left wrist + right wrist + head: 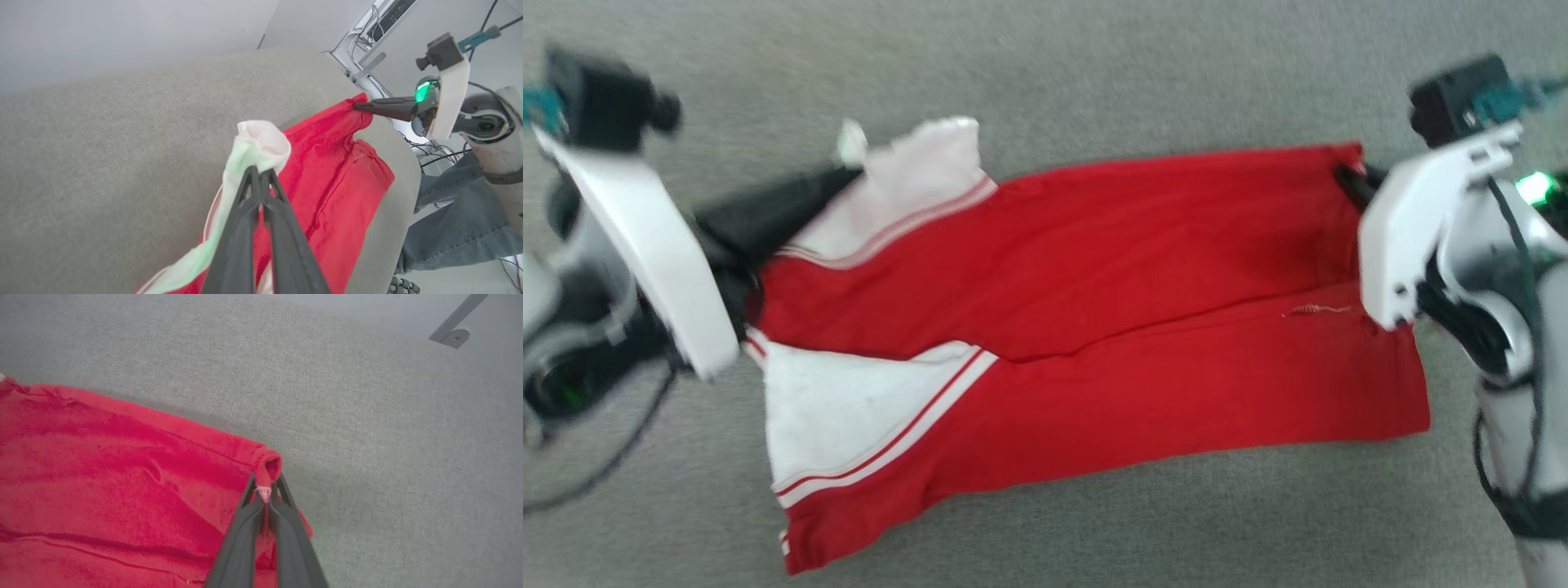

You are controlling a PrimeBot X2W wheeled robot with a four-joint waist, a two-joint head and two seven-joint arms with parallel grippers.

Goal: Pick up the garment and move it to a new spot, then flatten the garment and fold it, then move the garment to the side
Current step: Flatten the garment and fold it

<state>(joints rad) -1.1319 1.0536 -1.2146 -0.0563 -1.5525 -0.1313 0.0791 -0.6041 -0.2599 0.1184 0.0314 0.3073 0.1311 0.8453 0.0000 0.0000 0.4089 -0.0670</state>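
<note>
The garment (1094,269), red with white sleeves and striped trim, lies stretched sideways across the grey padded table (1094,73), folded lengthwise. My left gripper (848,166) is shut on the white sleeve's edge at the garment's far left corner; in the left wrist view the left gripper (259,171) pinches a bunch of white cloth (263,143). My right gripper (1344,175) is shut on the red hem's far right corner. The right wrist view shows the right gripper (265,488) with a roll of red fabric (269,467) between its tips. The lettering is hidden.
The table's rounded edge (392,228) runs just past the hem in the left wrist view. Beyond it a person's legs in blue jeans (453,220) stand beside my body. A metal frame with cables (367,49) stands further off.
</note>
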